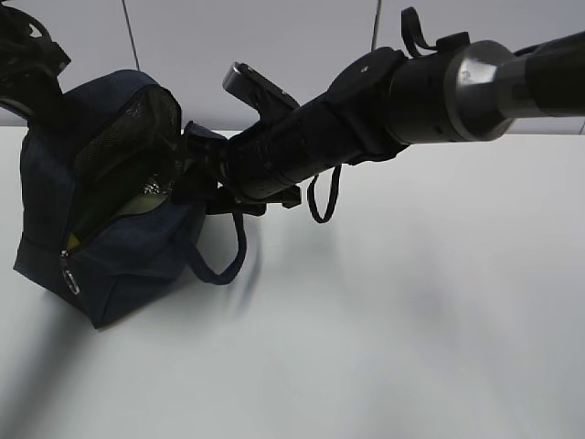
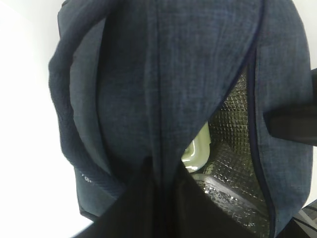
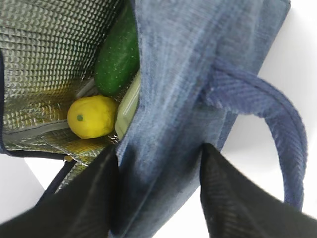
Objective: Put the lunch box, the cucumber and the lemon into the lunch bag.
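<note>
The right tool [image 3: 158, 198] straddles the lunch bag's [image 1: 110, 238] denim side wall in the lower half of the right wrist view, one dark finger inside against the foil lining and one outside; the jaws look parted around the fabric rather than pinching it, and I cannot tell whether they truly grip it. The left tool [image 2: 158, 198], at the bottom centre of the left wrist view, is clenched on a fold of the bag's navy fabric, holding the mouth up. All three items already lie inside: the lemon [image 3: 92, 116] sits at centre left of the right wrist view, touching the cucumber [image 3: 119, 54] above it, with the pale green edge of the lunch box [image 3: 128, 106] just beside both against the wall; its lid [image 2: 198, 151] also shows through the opening in the left wrist view. So the loading looks done, and the step in hand seems to be taking hold of the bag. The next move calls for closing the right tool on the fabric without snagging the loop handle [image 3: 277, 129] at right. In the exterior view the right arm [image 1: 366, 110] stretches from the upper right down to the bag at left on the white tabletop [image 1: 384, 329], while the left arm [image 1: 27, 64] enters at upper left.
</note>
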`<move>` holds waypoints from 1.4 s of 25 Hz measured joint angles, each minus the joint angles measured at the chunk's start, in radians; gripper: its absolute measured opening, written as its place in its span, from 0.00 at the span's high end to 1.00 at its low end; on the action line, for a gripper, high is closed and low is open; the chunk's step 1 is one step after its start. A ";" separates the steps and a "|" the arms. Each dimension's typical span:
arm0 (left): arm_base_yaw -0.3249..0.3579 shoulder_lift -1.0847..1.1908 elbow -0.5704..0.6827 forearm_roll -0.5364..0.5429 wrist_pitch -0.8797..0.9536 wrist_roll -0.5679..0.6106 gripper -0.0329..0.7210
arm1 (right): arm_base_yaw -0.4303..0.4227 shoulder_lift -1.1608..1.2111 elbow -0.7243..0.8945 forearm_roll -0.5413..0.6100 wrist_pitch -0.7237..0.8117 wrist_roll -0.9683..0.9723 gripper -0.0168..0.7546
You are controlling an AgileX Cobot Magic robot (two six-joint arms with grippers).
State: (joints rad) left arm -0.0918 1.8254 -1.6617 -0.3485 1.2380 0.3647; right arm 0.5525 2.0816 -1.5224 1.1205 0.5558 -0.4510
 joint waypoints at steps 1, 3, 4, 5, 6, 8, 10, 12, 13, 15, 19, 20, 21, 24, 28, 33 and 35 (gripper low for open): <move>0.000 0.000 0.000 0.000 0.000 0.000 0.95 | 0.000 0.000 0.000 0.004 0.000 0.000 0.53; 0.000 0.000 0.000 0.000 0.000 0.000 0.95 | 0.000 0.000 0.000 0.007 0.000 0.000 0.64; 0.000 0.000 0.000 0.000 0.000 0.000 0.95 | 0.000 0.000 0.000 0.007 0.000 0.000 0.71; 0.000 0.000 0.000 -0.005 0.000 0.000 0.95 | 0.000 0.000 0.000 0.007 0.000 0.000 0.76; 0.000 0.000 0.000 -0.011 0.000 0.000 0.95 | 0.000 0.000 0.000 0.007 0.002 0.000 0.82; 0.000 0.000 0.000 -0.026 0.000 0.001 0.95 | 0.000 0.000 0.000 0.005 0.011 -0.006 0.93; 0.000 0.000 0.000 -0.046 0.000 0.001 0.95 | -0.002 0.000 0.000 0.001 0.020 -0.022 0.97; 0.000 0.000 0.000 -0.070 0.000 0.001 0.95 | -0.008 -0.013 0.004 -0.006 0.036 -0.031 0.97; 0.000 0.000 0.000 -0.086 0.000 0.001 0.95 | -0.015 -0.025 0.004 -0.013 0.046 -0.036 0.97; 0.000 0.000 0.000 -0.114 0.001 0.001 0.95 | -0.029 -0.053 0.004 -0.027 0.073 -0.040 0.97; -0.027 0.000 0.000 -0.155 0.001 0.001 0.95 | -0.083 -0.101 0.002 -0.072 0.131 -0.040 0.97; -0.040 0.000 0.000 -0.160 -0.002 0.001 0.95 | -0.096 -0.108 -0.003 -0.083 0.152 -0.040 0.97; -0.060 0.000 0.000 -0.166 -0.003 0.001 0.95 | -0.111 -0.111 -0.005 -0.096 0.179 -0.040 0.97; -0.117 0.000 0.000 -0.174 -0.006 -0.021 0.95 | -0.154 -0.118 -0.023 -0.148 0.250 -0.025 0.97; -0.174 0.000 0.000 -0.180 -0.025 -0.063 0.95 | -0.202 -0.152 -0.027 -0.291 0.316 0.032 0.97; -0.232 0.000 0.000 -0.184 -0.073 -0.120 0.95 | -0.271 -0.202 -0.035 -0.433 0.404 0.069 0.98; -0.260 0.000 0.000 -0.188 -0.090 -0.143 0.95 | -0.294 -0.204 -0.041 -0.461 0.432 0.071 0.98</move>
State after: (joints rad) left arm -0.3514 1.8254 -1.6617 -0.5362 1.1475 0.2216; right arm 0.2588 1.8772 -1.5637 0.6593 0.9878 -0.3799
